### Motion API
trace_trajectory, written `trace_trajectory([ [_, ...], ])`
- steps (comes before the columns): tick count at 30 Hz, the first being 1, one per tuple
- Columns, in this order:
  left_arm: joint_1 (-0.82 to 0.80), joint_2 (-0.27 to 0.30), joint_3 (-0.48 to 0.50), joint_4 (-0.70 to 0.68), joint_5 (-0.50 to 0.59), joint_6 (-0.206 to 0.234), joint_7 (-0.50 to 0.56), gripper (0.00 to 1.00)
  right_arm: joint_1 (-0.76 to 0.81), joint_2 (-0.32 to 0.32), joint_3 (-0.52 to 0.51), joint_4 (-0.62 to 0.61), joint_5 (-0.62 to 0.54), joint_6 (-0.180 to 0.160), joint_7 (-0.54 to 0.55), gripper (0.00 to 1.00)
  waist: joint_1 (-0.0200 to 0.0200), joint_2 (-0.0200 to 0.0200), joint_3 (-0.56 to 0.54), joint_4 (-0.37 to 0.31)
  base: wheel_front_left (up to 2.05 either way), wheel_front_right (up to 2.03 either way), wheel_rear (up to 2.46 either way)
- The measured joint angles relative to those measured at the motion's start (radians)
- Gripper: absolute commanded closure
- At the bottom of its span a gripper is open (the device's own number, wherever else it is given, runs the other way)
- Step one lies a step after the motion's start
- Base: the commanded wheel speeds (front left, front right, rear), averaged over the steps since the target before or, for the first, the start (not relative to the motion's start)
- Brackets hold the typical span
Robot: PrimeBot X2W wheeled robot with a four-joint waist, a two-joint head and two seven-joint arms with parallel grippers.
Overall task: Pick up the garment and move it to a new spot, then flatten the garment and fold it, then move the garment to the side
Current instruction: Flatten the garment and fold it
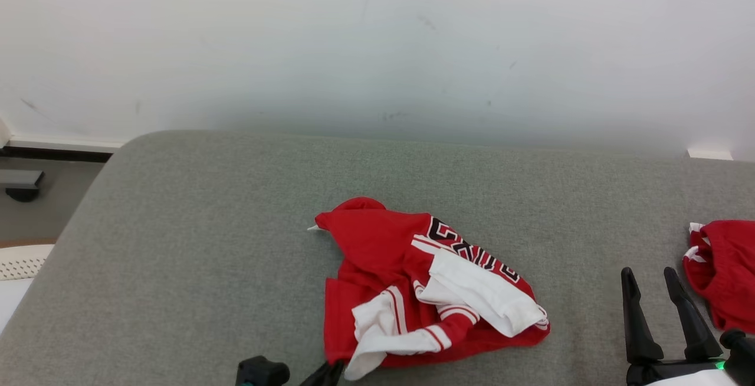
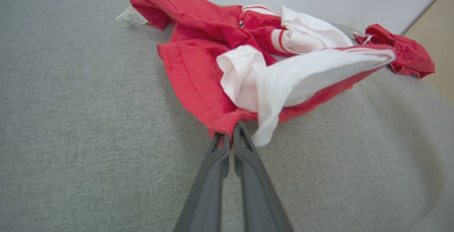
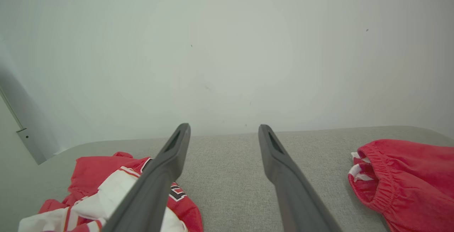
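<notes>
- Two red textiles lie on one grey padded surface (image 1: 177, 226). One is the garment (image 1: 383, 244), crumpled, red and white with black lettering. The other is a second red piece (image 1: 728, 274) with white trim.
- One heap is all the garment makes. In the head view it sits at about 6 o'clock from the middle of the surface, near the front edge.
- One white label (image 2: 132, 17) sticks out of the heap at about 10 o'clock.
- My left pincer (image 2: 230, 132) has its two fingers pressed together, clamped on the garment's red hem at 6 o'clock of the heap. A white fold hangs just beside the tips, at their 3 o'clock.
- The second red piece lies at 3 o'clock of the garment, well apart from it, by the right edge of the head view.
- My right pincer (image 1: 649, 277) holds its two fingers wide apart with nothing between them. It is over bare grey between the two textiles, and the second piece is just beside it at 2 o'clock.
- Those right fingers do not touch the surface.
- One pale wall (image 1: 377, 49) rises behind the surface at 12 o'clock.
</notes>
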Motion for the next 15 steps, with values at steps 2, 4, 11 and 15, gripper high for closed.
trace_trajectory([
  [2,0.005,-0.010,0.005,0.009,-0.004,0.000,-0.007,0.00,0.000,-0.001,0.006,0.004,0.000,0.000,0.000,0.00,0.0000,0.0000,0.001,0.003,0.00,0.00,0.00],
  [4,0.005,-0.022,0.013,0.015,-0.004,-0.001,-0.012,0.00,-0.001,-0.001,0.011,0.006,0.000,0.000,0.000,0.00,0.0000,0.0000,0.002,0.003,0.00,0.00,0.00],
  [11,0.019,-0.009,0.148,-0.077,0.049,0.076,-0.021,0.00,-0.002,-0.006,0.005,0.005,0.001,0.000,0.000,0.00,0.0000,0.0000,0.003,-0.001,0.00,0.00,0.00],
  [15,0.061,-0.014,0.260,-0.180,0.108,0.109,-0.022,0.00,-0.002,-0.001,0.010,0.004,0.001,0.000,0.000,0.00,0.0000,0.0000,0.003,0.000,0.00,0.00,0.00],
])
